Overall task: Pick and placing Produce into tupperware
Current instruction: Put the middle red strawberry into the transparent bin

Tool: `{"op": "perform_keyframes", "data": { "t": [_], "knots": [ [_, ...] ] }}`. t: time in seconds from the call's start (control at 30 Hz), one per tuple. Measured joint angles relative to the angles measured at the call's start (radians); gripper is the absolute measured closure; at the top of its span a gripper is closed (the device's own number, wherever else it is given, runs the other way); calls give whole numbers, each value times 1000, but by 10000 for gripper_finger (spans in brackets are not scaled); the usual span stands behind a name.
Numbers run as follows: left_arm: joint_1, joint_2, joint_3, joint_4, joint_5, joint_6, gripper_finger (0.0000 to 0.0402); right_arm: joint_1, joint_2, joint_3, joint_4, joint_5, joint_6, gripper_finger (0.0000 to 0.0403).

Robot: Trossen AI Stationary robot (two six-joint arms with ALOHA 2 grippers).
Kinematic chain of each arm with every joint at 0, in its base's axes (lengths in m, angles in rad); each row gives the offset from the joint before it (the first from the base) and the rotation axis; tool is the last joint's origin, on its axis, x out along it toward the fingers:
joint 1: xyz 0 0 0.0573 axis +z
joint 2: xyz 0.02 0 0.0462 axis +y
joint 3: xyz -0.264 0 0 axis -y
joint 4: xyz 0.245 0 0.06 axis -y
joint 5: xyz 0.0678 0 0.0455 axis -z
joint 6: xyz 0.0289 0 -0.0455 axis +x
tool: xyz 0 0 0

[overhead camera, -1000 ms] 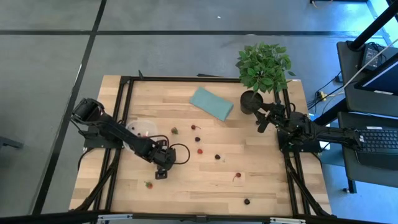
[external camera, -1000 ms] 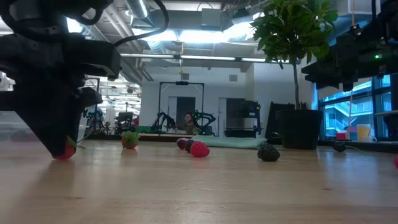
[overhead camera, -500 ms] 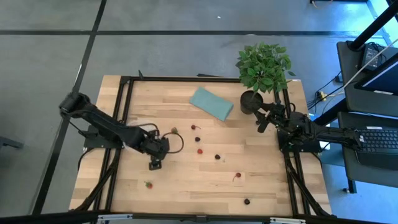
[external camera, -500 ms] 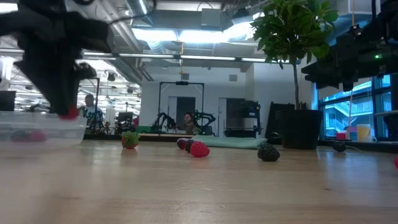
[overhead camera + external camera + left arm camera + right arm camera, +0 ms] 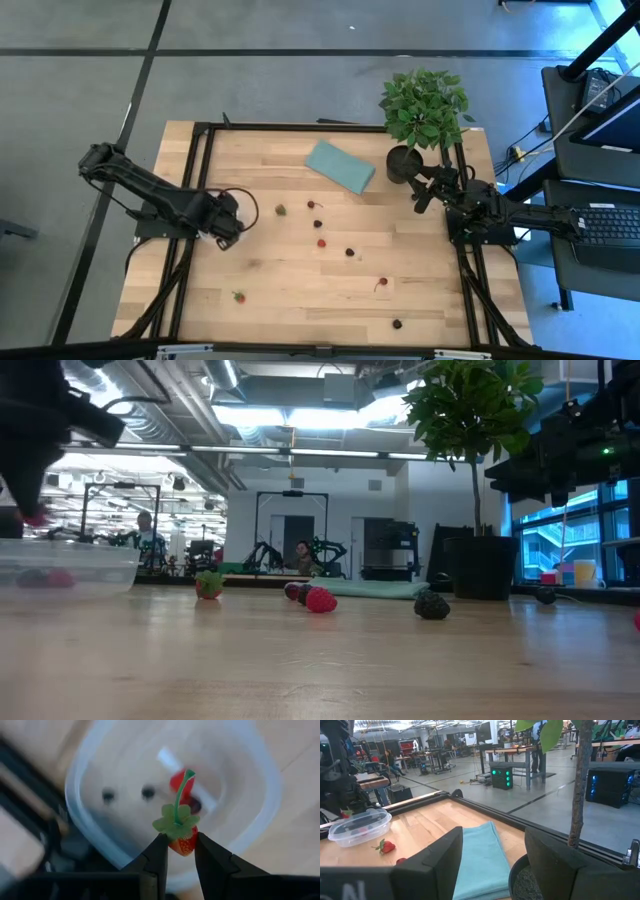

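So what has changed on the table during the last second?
The left gripper lifted a red berry off the table and carried it left, over the clear container; the jaws hold it shut. The right gripper, the loose berries and the teal cloth stayed put.

High view: overhead, facing straight down, far enough to take in the whole counter (image 5: pixel 300 290). Low view: at counter-top level, facing level across into the room behind. Left wrist view: close above the tupperware (image 5: pixel 250 835), looking down into it. Right wrist view: looks across the counter, sharing the tupperware and the teal pad (image 5: pixel 480 855) with the high view.
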Motion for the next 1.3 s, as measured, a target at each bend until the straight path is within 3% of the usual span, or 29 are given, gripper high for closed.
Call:
{"op": "perform_keyframes", "data": {
  "t": [0.33,1.3],
  "knots": [
    [0,7,-90,95,82,-112,325,0,0,0,0,0,-3,186],
    [5,7,-90,116,64,-116,320,0,0,0,0,0,-3,186]
  ]
}}
